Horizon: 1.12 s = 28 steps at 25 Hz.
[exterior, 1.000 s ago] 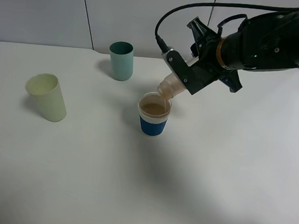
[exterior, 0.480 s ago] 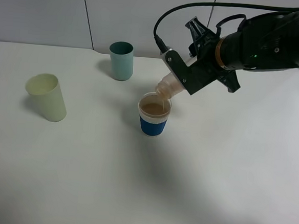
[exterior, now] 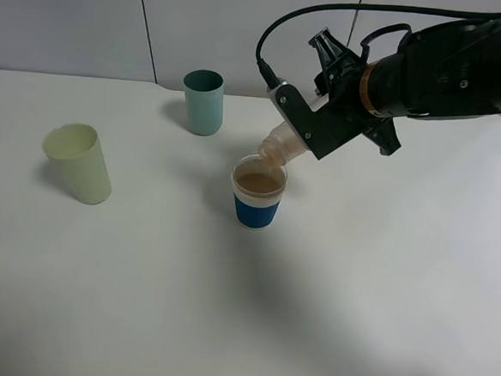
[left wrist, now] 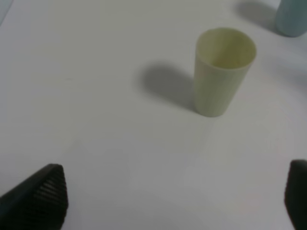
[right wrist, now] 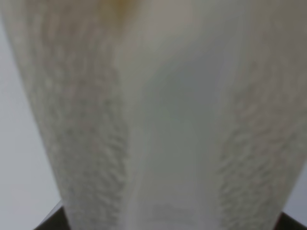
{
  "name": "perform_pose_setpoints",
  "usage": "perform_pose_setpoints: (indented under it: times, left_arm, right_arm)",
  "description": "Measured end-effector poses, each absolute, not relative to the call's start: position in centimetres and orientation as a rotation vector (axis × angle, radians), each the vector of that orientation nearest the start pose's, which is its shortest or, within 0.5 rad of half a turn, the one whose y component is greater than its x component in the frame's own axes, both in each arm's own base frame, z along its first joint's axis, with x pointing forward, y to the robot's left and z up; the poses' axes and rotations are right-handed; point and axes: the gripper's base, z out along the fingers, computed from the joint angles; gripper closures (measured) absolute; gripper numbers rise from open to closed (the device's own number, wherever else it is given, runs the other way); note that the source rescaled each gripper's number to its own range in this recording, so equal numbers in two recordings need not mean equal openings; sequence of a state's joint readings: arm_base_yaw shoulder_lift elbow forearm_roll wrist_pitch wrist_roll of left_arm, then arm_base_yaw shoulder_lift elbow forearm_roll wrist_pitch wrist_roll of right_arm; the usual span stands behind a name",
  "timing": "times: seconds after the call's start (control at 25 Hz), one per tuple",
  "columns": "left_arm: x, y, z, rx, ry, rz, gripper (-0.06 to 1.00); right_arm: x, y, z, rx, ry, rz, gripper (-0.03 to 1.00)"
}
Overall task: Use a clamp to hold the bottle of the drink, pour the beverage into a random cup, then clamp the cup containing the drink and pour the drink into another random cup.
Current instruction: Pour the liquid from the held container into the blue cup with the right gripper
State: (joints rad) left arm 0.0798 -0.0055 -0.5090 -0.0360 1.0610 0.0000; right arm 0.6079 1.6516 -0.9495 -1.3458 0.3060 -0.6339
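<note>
With the right clamp (exterior: 300, 125), pinching the bottle (exterior: 281, 145) between a pale grey plate and a black one, jaws pressed tight against its body. Holding it tilted neck-down, mouth hanging just above the white rim of the short blue-banded cup (exterior: 256, 212), on the side of the rim nearest the arm. Showing beverage (exterior: 258, 184), opaque and beige-pink, in the neck of the bottle and well up inside the cup. Trailing a black cable (exterior: 274, 35) in a loop above the clamp.

Seen from the right wrist, showing the translucent wall of the bottle, close and blurred, filling most of the field.

With the left clamp (left wrist: 168, 199), gripping nothing: black ribbed fingertips (left wrist: 41, 196) standing wide apart over the white table (exterior: 355, 290), bare surface between them.

Showing the blue-banded cup upright near the middle of the table. Showing the teal tumbler (exterior: 203, 103) upright behind it and a little to the left, toward the wall, apart from cup and clamp. Showing the pale green tumbler (exterior: 80, 166) upright well off to the left, apart from both other vessels, and lying ahead of the left clamp in the left wrist view, with the teal tumbler just entering that view beyond it.
</note>
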Motion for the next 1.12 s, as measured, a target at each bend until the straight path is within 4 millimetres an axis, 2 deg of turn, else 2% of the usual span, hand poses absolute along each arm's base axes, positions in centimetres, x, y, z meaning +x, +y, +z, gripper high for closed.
perform_pose_setpoints:
  times: [0.24,0.6,1.12]
  left_arm:
    - [-0.7,-0.3,28.0,-0.079,2.028,0.007,0.27]
    - [-0.7,-0.3,28.0,-0.079,2.028,0.007,0.27]
    - [-0.7,-0.3,28.0,-0.079,2.028,0.007,0.27]
  right_arm:
    - [29.9,17.6,22.0,-2.295,0.838,-1.012,0.97]
    - [30.8,18.2,23.7,-2.238,0.819,-1.044,0.97]
    - [30.8,18.2,23.7,-2.299,0.712,-1.089,0.97]
